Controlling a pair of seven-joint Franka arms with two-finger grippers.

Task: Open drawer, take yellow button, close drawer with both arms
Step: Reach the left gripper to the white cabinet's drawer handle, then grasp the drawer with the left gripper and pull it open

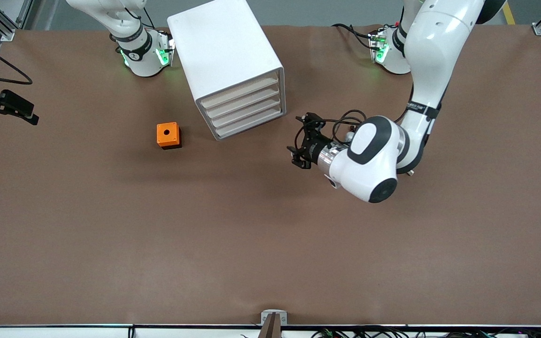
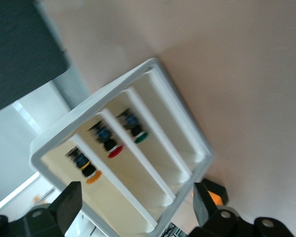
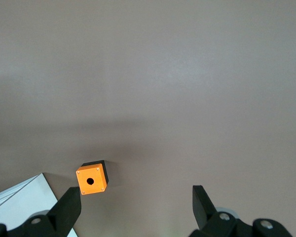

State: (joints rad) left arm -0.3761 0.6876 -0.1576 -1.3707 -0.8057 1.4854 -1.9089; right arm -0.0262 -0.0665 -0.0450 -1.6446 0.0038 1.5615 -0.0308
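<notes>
Because four drawers look alike in the white cabinet (image 1: 233, 65) at upper centre of the front view, the left end effector (image 1: 302, 141) — fingers spread wide, empty, hovering beside them — could catch the wrong front. The orange-capped button (image 2: 87, 170) sits inside one drawer (image 2: 116, 190). The right end effector (image 3: 135, 210), wide and empty, waits high over the bench (image 1: 270, 244).

Orange cube (image 1: 168, 135) on brown table (image 1: 270, 244)

Tabletop (image 1: 270, 244): matt brown, smooth, paper-like sheet. Cabinet (image 1: 223, 51): smooth white plastic look, satin; drawers (image 1: 244, 110) pale beige-edged. Orange cube (image 1: 168, 134): matt plastic. Left arm (image 1: 369, 159): glossy white shell, black bands, bare metal wrist ring
</notes>
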